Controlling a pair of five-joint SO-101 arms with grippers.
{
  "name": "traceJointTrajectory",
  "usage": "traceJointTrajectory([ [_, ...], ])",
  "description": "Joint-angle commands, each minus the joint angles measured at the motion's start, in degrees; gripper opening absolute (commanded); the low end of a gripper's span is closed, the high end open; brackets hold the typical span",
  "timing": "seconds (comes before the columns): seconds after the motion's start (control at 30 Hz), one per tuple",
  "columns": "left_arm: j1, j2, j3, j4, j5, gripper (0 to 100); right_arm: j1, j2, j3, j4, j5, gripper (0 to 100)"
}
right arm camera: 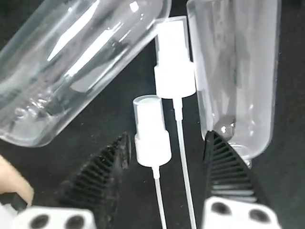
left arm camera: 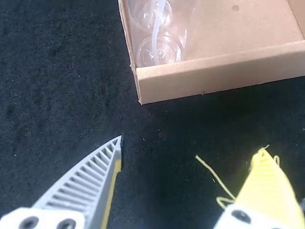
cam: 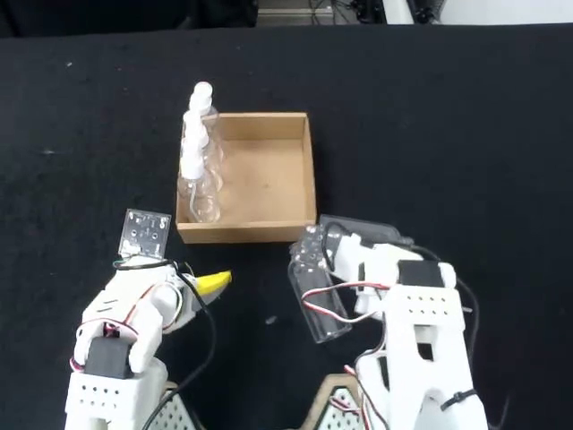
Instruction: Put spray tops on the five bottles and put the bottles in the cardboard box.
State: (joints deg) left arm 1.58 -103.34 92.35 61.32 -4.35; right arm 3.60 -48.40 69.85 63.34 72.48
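Apparently three capped bottles (cam: 201, 193) in box (cam: 246, 233), nine o'clock wall. Two bare bottles (right arm camera: 71, 62) and two loose spray tops (right arm camera: 151, 129) left to do. Right gripper (right arm camera: 168, 135) gapes over tops, gripping nothing; left gripper (left arm camera: 190, 145) open, empty.

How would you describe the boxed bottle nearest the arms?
Find the cardboard box mid-table. Three capped bottles line its left wall. It's the bottle in the front left corner, the other two behind it.
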Motion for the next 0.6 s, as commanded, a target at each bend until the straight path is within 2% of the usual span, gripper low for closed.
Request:
traceJointTrajectory([
  [0.0, -0.7, -0.1, -1.1, -1.3, -0.3, 36, 0.3, -0.7, 0.0, -1.5, 0.6, 23.5],
  [0.23, -0.7, -0.1, -1.0, -1.3, -0.3, 36, -1.0, 6.5, 1.6, -7.0, 0.5, 23.4],
  [0.43, -0.7, -0.1, -1.0, -1.3, -0.3, 36, 5.4, 17.1, -5.1, -7.6, 1.0, 23.7],
  [0.57, -0.7, -0.1, -1.1, -1.3, -0.3, 36, 3.9, 22.4, -4.4, -6.2, 5.4, 23.4],
])
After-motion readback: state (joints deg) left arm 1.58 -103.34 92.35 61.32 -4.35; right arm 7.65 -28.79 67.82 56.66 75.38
